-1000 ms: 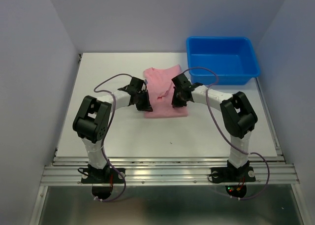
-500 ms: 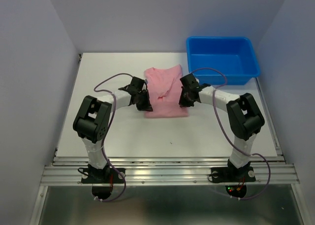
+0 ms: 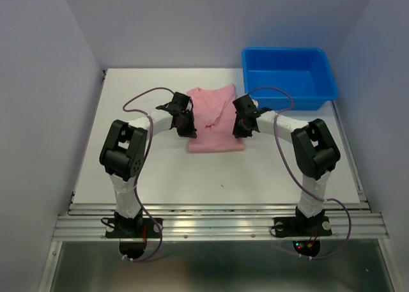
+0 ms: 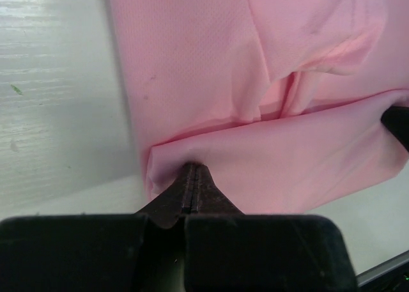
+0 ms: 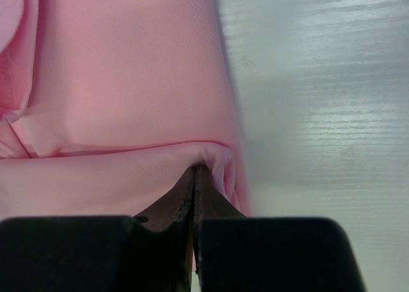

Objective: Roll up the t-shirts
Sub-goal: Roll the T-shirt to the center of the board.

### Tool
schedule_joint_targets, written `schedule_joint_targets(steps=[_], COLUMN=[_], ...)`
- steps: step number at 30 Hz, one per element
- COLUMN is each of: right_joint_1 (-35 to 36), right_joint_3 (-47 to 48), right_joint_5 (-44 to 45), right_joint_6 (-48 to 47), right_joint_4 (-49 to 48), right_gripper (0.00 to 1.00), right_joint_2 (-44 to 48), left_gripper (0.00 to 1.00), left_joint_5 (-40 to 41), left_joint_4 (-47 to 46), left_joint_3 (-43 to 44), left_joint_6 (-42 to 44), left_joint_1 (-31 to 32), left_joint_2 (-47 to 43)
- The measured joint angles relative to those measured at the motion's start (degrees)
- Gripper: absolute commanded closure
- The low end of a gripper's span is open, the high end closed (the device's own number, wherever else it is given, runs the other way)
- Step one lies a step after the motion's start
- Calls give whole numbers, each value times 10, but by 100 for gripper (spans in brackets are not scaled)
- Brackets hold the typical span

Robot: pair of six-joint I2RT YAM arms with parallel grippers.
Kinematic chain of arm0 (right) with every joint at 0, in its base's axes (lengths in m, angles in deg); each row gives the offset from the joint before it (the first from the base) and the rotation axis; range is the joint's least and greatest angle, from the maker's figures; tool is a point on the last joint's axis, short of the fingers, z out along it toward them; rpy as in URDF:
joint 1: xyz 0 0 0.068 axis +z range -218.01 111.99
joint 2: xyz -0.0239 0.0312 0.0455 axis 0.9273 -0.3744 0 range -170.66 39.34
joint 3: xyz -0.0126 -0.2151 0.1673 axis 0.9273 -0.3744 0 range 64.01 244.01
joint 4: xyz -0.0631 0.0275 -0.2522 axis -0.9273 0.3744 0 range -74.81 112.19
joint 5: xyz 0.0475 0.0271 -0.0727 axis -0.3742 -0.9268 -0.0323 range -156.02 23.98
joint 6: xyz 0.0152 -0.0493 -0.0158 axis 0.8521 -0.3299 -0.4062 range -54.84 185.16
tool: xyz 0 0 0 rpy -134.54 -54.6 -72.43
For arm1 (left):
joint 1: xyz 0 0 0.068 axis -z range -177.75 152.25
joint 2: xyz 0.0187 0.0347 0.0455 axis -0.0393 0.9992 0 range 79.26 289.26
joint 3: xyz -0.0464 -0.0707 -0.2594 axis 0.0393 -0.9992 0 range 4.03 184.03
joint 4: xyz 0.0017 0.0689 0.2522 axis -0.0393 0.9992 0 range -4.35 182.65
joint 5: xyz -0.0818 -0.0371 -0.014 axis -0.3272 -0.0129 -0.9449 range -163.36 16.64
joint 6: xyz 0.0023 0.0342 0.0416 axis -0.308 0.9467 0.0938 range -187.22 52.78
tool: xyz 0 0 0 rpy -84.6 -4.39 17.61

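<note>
Grained white table (image 3: 128,170), thin pink t-shirt (image 3: 214,122) fold in left tool (image 4: 193,172), right tool (image 5: 194,172)

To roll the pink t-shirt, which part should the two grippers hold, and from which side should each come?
Pinch the raised fold of the t-shirt at its two side edges: left gripper from the left, right gripper from the right. The fabric lies flat; only this doubled edge stands up.

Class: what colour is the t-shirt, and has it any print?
Plain light pink, no print visible; the t-shirt shows best in the left wrist view.
</note>
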State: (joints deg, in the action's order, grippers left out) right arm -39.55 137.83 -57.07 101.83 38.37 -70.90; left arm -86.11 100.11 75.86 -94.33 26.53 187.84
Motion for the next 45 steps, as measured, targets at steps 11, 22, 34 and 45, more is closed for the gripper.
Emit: schedule_joint_targets(steps=[11,22,34,45], right_joint_1=[0,2,1,1], right_joint_3=[-8,-11,119,-40], right_joint_5=[-13,-60,-38,6], right_joint_6=[-26,-93,-169,-44], right_joint_4=[-26,-47,-5,9], right_gripper=[99,99,61,27], right_joint_2=[0,-1,-57,177], left_gripper=[100,100,100,66], left_joint_5=[-14,-9,80,198], left_joint_4=[-60,-27,137,125], left_joint_3=[-60,-202,-156,-80], left_joint_6=[-10,-7,62,104], left_joint_1=[0,58,107,156], left_joint_2=[-10,-139,-226,-229])
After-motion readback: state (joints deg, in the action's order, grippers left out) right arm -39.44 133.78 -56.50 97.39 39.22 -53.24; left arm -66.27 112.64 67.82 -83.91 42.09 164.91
